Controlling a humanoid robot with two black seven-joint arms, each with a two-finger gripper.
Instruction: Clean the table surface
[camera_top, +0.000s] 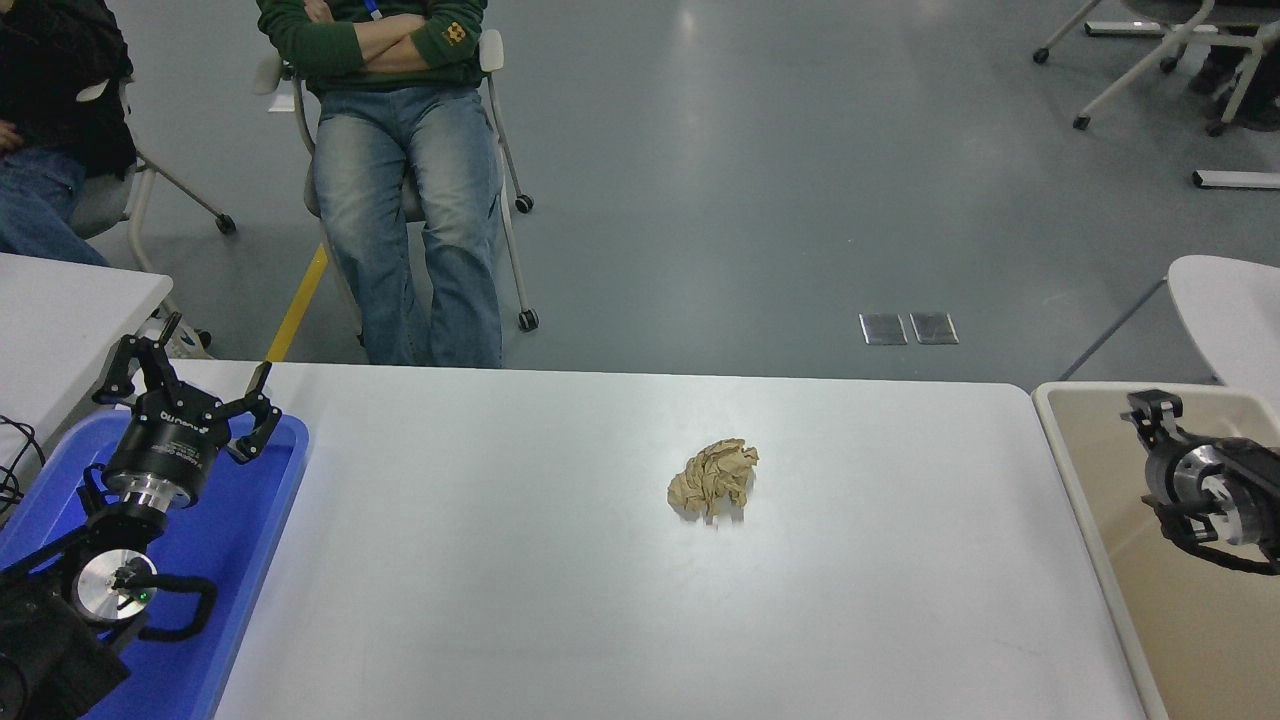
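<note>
Table surface (560, 600): crumpled brown paper (713, 480) near centre; left gripper (190, 385) spread wide at nine o'clock; right gripper (1150, 412) at three o'clock, fingers' state unclear.

Glossy smooth white table surface (500, 600), rough crumpled brown paper wad (713, 479) at centre, smooth blue plastic tray (262, 520) at 9 o'clock, matt beige plastic bin (1090, 520) at 3 o'clock, glossy grey floor (750, 180) at 12.

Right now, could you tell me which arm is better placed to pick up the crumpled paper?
The right, probably. The right tool hangs over the beige bin, beside the table surface where the crumpled paper lies. The left tool sits parked over the blue tray, farther away.
</note>
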